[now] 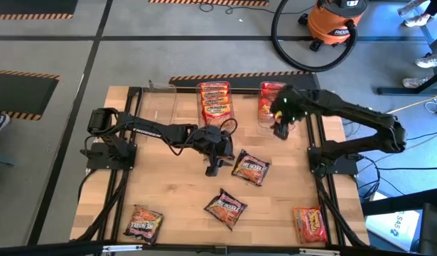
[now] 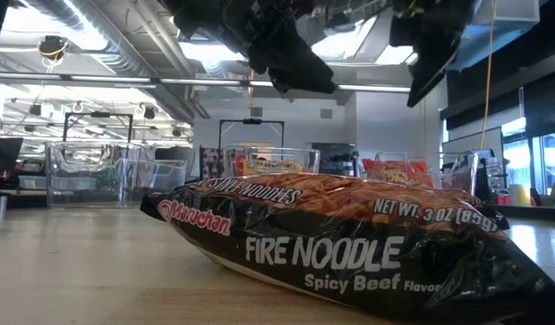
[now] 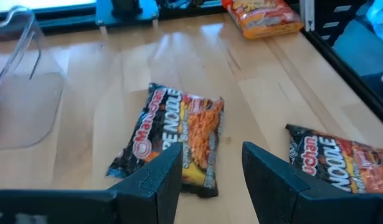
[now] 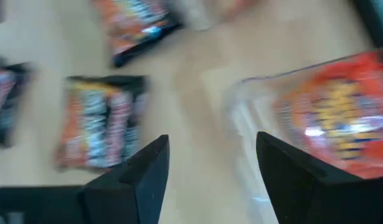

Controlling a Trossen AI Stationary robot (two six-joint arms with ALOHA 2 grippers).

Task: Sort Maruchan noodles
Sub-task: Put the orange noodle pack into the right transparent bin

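The left claw (image 1: 212, 169) hangs mid-surface, fingers apart and empty, beside a dark packet (image 1: 251, 169). The right claw (image 1: 281, 131) is open and empty beside the red-packet tub (image 1: 271, 102). Other packets lie along the near edge of the surface (image 1: 175, 206).

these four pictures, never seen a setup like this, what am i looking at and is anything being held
Two dark robot arms work at a wooden table. One picture looks straight down, one looks level across the tabletop, and two come from cameras on the arms' wrists. The left gripper hovers open over the middle, near a dark noodle packet. The right gripper hangs open by the clear tub with red packets at the back. A second tub also holds packets; a third looks empty. Three more packets lie loose along the front: two dark, one red. Nothing is held.
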